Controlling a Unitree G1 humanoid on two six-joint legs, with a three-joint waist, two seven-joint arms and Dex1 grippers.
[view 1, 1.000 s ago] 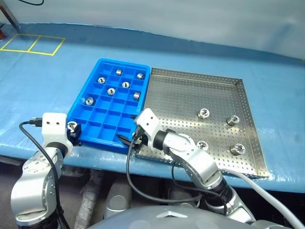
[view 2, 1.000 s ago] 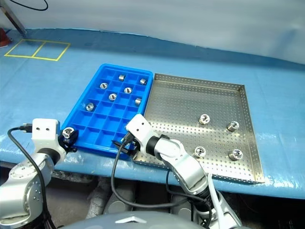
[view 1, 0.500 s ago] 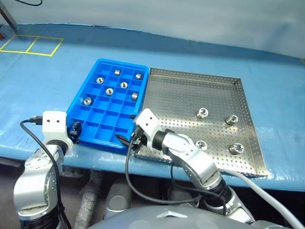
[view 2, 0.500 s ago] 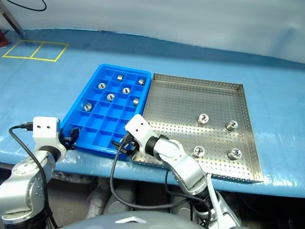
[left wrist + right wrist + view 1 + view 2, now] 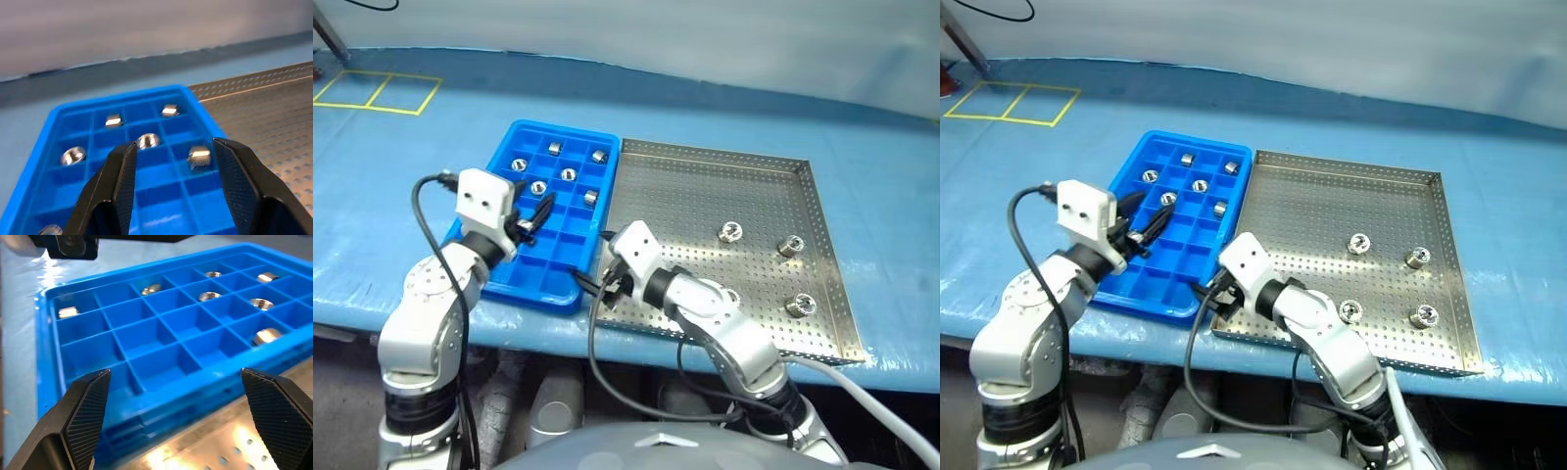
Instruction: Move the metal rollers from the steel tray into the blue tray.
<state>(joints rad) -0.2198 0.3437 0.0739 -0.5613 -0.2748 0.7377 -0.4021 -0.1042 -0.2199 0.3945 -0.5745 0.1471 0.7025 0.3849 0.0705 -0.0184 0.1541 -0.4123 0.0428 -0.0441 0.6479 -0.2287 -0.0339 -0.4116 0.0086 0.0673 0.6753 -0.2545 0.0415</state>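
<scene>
The blue tray [image 5: 540, 217], long axis running away from the robot, lies touching the steel tray [image 5: 705, 201] where four metal rollers [image 5: 731, 232] remain, while the left gripper [image 5: 536, 217] and right gripper [image 5: 171, 396] hover parted and empty.

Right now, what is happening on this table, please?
A two-armed robot is moving metal rollers from the steel tray into the blue tray. Eight rollers lie in the blue compartments; four are on the steel tray. The left gripper hovers open and empty over the blue tray. The right gripper is open at the trays' near edge.
</scene>
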